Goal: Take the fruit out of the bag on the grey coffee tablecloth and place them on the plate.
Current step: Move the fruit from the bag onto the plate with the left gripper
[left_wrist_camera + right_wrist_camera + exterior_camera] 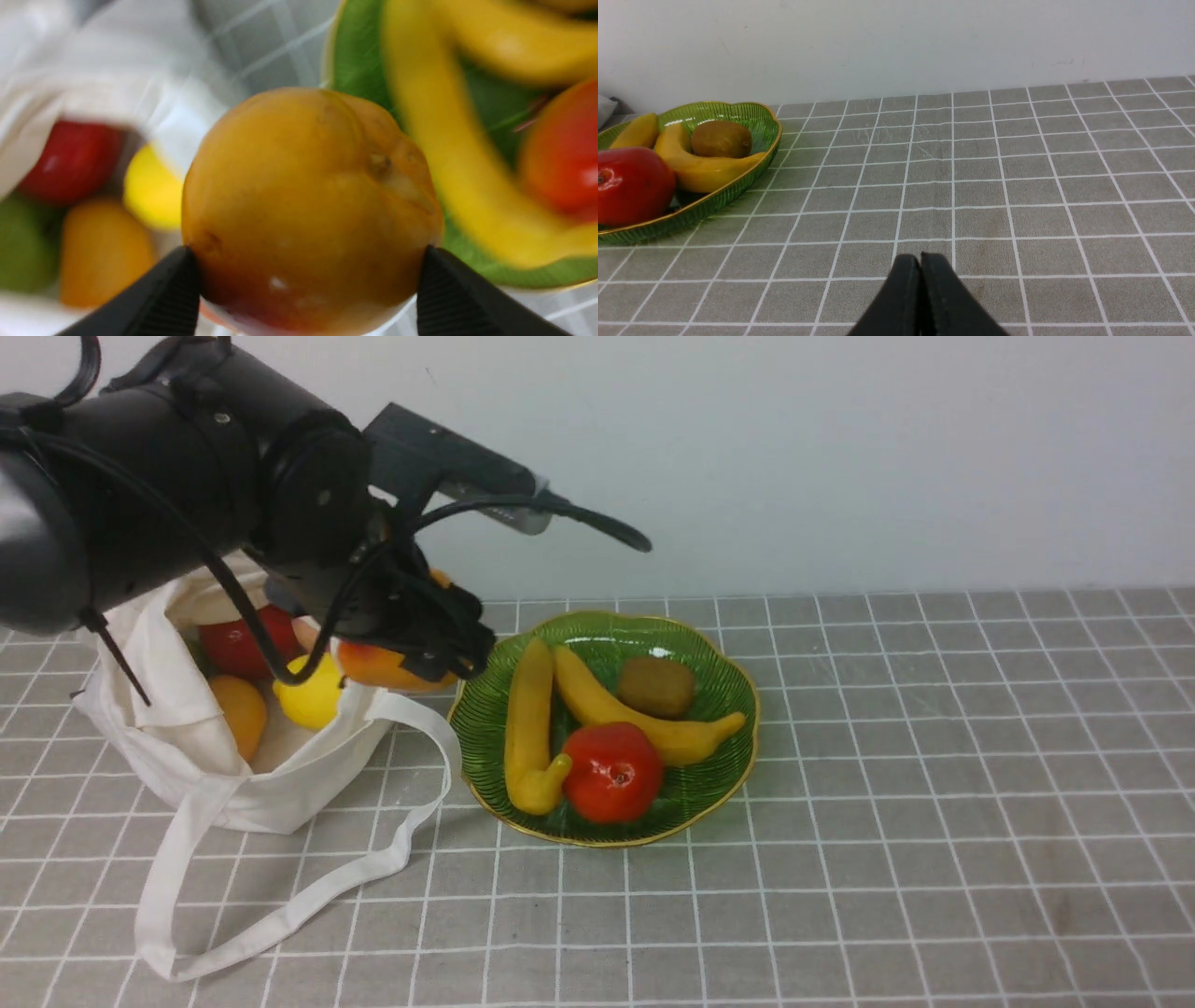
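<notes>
My left gripper (420,658) is shut on the orange-yellow oval fruit with a red blush (387,667), held in the air between the bag (177,728) and the plate (719,775). In the left wrist view the fruit (308,205) sits between both black fingers (163,298). A red round fruit (238,644), a lemon (313,695) and an orange (238,714) lie in the open bag. The plate holds two bananas (527,728), a kiwi (656,687) and a red fruit (611,773). My right gripper (920,261) is shut and empty, low over the tablecloth (1017,186).
The bag's long strap (280,915) loops over the cloth in front of the bag, reaching near the plate's left rim. A white wall (840,457) stands behind the table. A green fruit (18,242) shows blurred inside the bag.
</notes>
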Robot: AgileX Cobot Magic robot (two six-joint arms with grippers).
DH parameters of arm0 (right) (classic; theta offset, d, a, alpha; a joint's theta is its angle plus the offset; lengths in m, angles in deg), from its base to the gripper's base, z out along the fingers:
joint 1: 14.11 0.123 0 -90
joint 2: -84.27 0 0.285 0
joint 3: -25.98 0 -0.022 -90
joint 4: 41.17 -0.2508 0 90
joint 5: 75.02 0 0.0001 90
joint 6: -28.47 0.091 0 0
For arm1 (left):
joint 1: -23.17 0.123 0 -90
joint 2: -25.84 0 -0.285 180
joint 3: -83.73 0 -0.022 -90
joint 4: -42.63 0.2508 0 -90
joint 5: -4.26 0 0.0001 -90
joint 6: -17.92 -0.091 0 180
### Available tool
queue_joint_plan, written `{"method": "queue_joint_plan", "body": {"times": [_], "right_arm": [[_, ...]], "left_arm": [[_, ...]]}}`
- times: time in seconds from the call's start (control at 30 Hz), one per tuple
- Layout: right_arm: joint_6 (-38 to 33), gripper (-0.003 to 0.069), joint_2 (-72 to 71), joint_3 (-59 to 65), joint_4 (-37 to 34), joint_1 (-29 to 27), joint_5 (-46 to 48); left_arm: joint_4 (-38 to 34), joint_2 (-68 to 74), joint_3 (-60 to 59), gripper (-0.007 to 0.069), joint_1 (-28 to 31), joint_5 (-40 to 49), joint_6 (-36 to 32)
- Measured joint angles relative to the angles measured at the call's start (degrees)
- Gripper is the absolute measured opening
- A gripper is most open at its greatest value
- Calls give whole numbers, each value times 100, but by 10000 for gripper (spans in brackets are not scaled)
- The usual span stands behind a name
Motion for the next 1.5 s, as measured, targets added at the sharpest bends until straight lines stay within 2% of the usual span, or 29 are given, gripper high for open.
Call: {"method": "queue_joint_plan", "body": {"times": [0.4,0.53,0.7,0.93,1.13,1.23,1.37,1.43,1.5], "right_arm": [[0,-12,0,0,0,0,0],[0,-12,0,0,0,0,0],[0,-12,0,0,0,0,0],[0,-12,0,0,0,0,0],[0,-12,0,0,0,0,0],[0,-12,0,0,0,0,0],[0,-12,0,0,0,0,0],[0,-12,0,0,0,0,0],[0,-12,0,0,0,0,0]], "left_arm": [[-128,786,0,538,-585,-2290,-5],[103,1161,0,538,-622,-2564,-5],[526,1550,-4,538,-622,-2634,0],[599,1661,-4,538,-626,-2631,6],[605,1607,-4,645,-628,-2427,72],[633,1461,-4,666,-628,-2343,146],[748,1087,-4,645,-628,-2295,229],[821,794,-4,610,-628,-2163,282],[883,392,-4,539,-628,-1891,418]]}}
